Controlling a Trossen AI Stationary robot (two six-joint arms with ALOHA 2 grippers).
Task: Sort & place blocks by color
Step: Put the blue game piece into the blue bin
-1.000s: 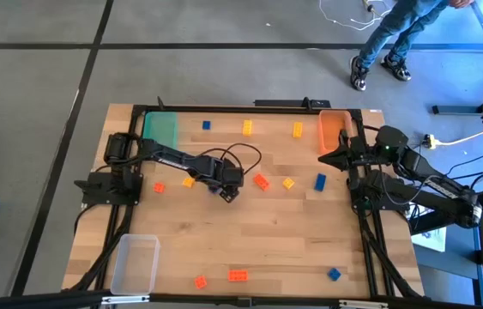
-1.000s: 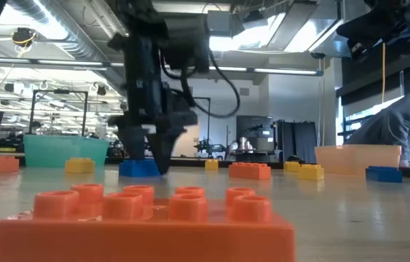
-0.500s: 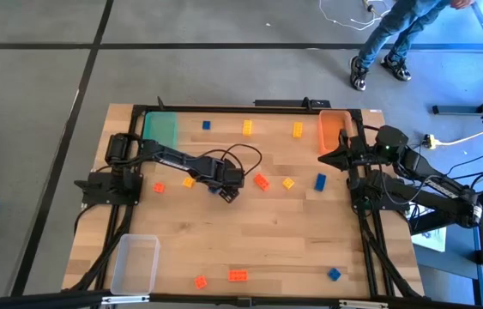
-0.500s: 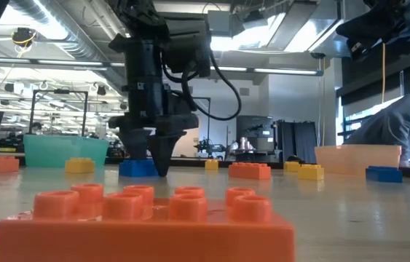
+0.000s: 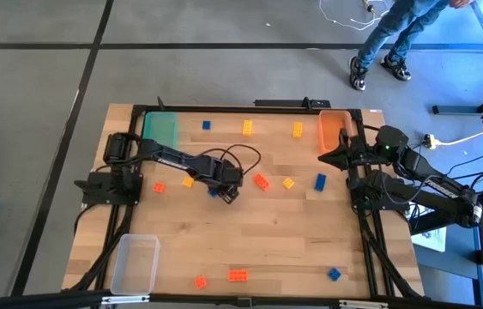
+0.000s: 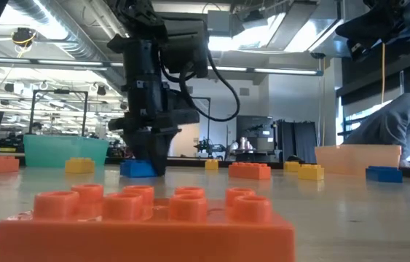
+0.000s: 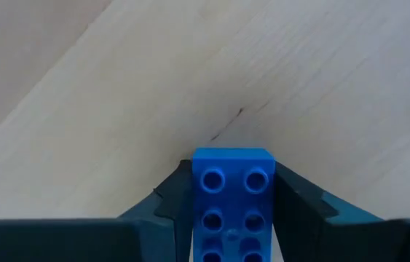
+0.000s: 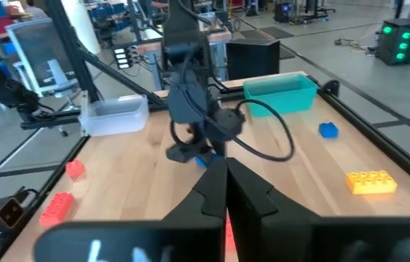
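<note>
A blue block (image 7: 232,196), studs up, lies on the wooden table a little left of its middle. My left gripper (image 5: 221,194) points down at it and is shut on it; the low view shows the block (image 6: 138,169) at the gripper's (image 6: 150,166) foot. My right gripper (image 5: 329,158) is shut on nothing and hovers by the table's right edge, beside the orange tray (image 5: 334,130). Other blocks lie loose on the table: a red-orange one (image 5: 261,181), a yellow one (image 5: 288,183) and a blue one (image 5: 320,181) to the right of the left gripper. My left gripper pinches the blue block by its two long sides (image 7: 199,191) between its two fingers (image 7: 296,211). The fingers come from above, pointing steeply down, one on either side along the block's length. The block rests level on the table.
A green tray (image 5: 160,129) stands at the far left corner and a clear tray (image 5: 135,263) at the near left. More blocks lie along the far edge (image 5: 247,128) and the near edge (image 5: 238,275). A yellow block (image 5: 188,181) and a red-orange block (image 5: 159,186) lie left of the left gripper.
My left gripper's fingers, which stood wide on either side of the blue block, have closed in against its sides. The block has stayed on the table in the same place.
</note>
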